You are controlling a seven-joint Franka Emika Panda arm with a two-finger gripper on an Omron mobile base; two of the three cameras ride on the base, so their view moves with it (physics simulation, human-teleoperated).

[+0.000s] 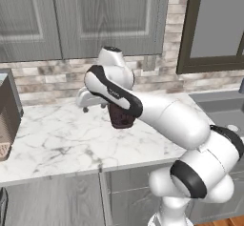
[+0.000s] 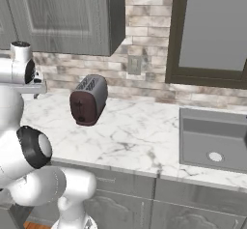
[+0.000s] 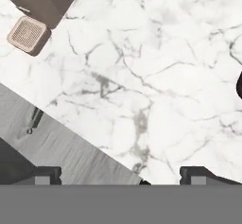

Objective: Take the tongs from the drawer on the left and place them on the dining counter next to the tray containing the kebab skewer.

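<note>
Left base view: my white arm reaches over the white marble worktop (image 1: 62, 139) w/ brick wall behind; dark maroon toaster (image 1: 122, 117) partly hidden behind the forearm. Plain grey wood-grain drawer (image 1: 50, 199) below the near edge, lower left, stands open.

Right base view: same toaster on the worktop's left, grey sink (image 2: 214, 138) at right.

Hand view: gripper (image 3: 120, 176) w/ jaws fully apart, holding nothing, looking down on marble and the open drawer. Tongs presumably inside the drawer. Judgement: drawer already open; grasp, carry, place all remain.
</note>
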